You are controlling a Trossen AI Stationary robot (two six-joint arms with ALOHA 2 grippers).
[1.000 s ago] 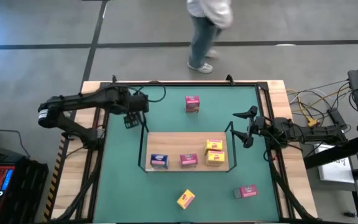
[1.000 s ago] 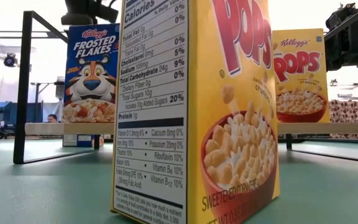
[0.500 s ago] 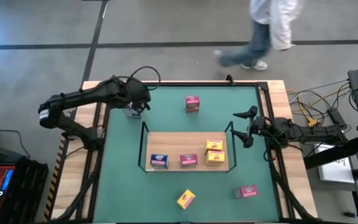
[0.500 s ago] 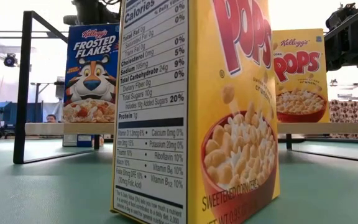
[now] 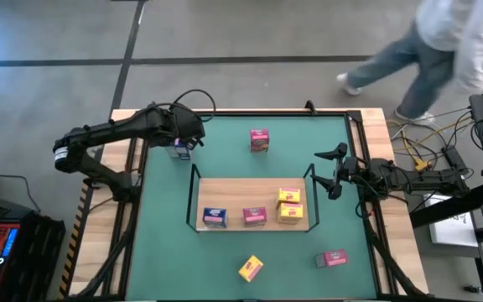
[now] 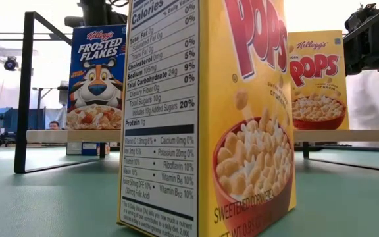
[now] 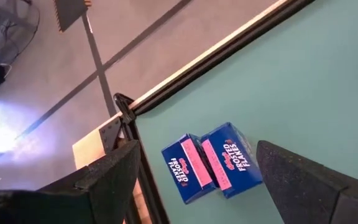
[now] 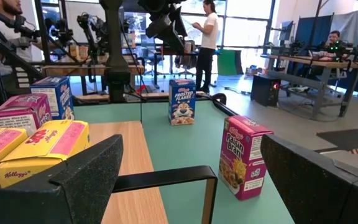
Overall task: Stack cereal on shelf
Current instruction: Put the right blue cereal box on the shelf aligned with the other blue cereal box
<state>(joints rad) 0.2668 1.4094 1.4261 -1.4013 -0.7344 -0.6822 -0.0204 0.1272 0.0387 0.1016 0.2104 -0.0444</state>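
Cereal boxes scattered, four on the shelf

Boxes lie both on and off the shelf (image 5: 241, 191), the light-wood board with black rails in the middle of the green table (image 5: 158, 252). On the board stand a blue box (image 5: 215, 217) at the left, a pink box (image 5: 254, 216) beside it, and two yellow boxes (image 5: 289, 205) touching each other at the right. Off the board, a pink box (image 5: 259, 140) stands at the far side of the table, another pink box (image 5: 333, 258) lies at the near right, and a yellow box (image 5: 251, 268) sits tilted at the near edge. That near yellow box (image 6: 206, 118) fills the low view and blocks most of the shelf behind it; only one blue box (image 6: 96, 78) and one yellow box (image 6: 318, 80) on the board show past it.

Two blue boxes (image 7: 210, 163) stand side by side, touching, at the table's far left corner, next to the black edge rail (image 7: 229, 46). The left gripper (image 5: 181, 144) hovers directly above this pair with its fingers (image 7: 98, 180) spread wide, grasping nothing.

The right gripper (image 5: 332, 172) waits at the shelf's right rail, its fingers (image 8: 79, 180) apart and empty.

A person (image 5: 443, 50) walks on the floor beyond the table's far right corner. Cables (image 5: 422, 138) lie on the floor at the right.
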